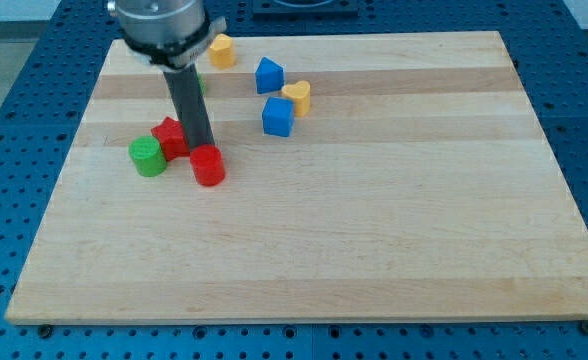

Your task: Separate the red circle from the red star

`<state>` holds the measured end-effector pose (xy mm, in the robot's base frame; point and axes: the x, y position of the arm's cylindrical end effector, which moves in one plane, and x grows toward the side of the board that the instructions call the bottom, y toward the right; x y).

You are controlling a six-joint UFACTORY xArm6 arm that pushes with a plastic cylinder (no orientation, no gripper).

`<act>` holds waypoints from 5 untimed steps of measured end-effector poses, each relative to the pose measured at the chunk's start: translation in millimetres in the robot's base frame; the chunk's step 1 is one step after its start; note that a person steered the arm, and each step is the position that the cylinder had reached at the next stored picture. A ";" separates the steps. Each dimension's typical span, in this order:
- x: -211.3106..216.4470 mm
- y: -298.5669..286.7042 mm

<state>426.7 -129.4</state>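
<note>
Red circle (208, 166) touching my tip (203, 149), beside red star (170, 137).

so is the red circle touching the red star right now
Cannot tell. In the camera view my tip and its rod stand right between the red circle and the red star, hiding where they would meet.

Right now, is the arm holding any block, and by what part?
Nothing is held; there is no pincer, only a rod. My tip sits at the red circle, on its upper-left side, between it and the red star. Contact can't be confirmed.
</note>
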 end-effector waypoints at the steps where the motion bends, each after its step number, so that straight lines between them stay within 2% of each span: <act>1: 10.8 16.5; 3: 11.8 126.9; 4: 1.3 163.2; 5: -28.7 170.8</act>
<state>398.0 41.4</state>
